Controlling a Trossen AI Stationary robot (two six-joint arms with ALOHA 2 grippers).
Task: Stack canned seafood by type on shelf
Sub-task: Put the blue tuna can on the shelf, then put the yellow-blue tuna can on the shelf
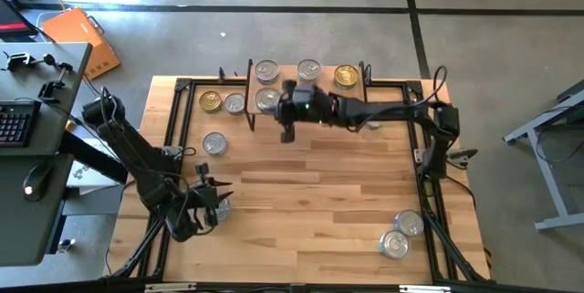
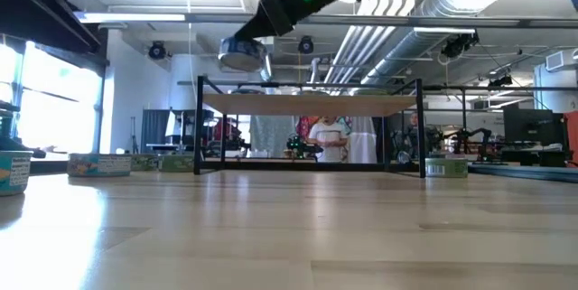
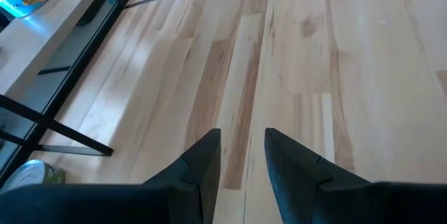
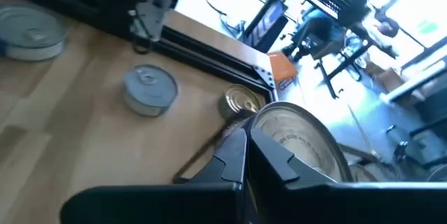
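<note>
My right gripper [image 1: 281, 104] is shut on a silver tin [image 1: 266, 99] and holds it in the air over the left end of the shelf [image 2: 307, 103], as the low view [image 2: 242, 53] shows. Three more tins [image 1: 309, 69] sit along the shelf's far side. Other tins lie on the tabletop: a gold one [image 1: 211, 101] and silver ones [image 1: 213, 143] to the shelf's left, and two [image 1: 401, 234] near the right near corner. My left gripper [image 3: 241, 158] is open, well above the table's left near part, with a tin [image 1: 220, 207] beside it. My right gripper [image 4: 246, 137] pinches the tin at its rim [image 4: 262, 130] between the two fingers, coming level from the table's right. The tin [image 4: 300, 144] is lifted clear and lies flat above the shelf board. The fingers cover the place of contact.
The shelf's black legs [image 2: 199, 127] and the black frame along the table's edges [image 1: 178, 110] stand near the loose tins. A teal tin [image 2: 11, 171] sits at the table's left. Bare wood [image 1: 310, 193] lies between the arms. A desk with a keyboard [image 1: 14, 120] stands left of the table.
</note>
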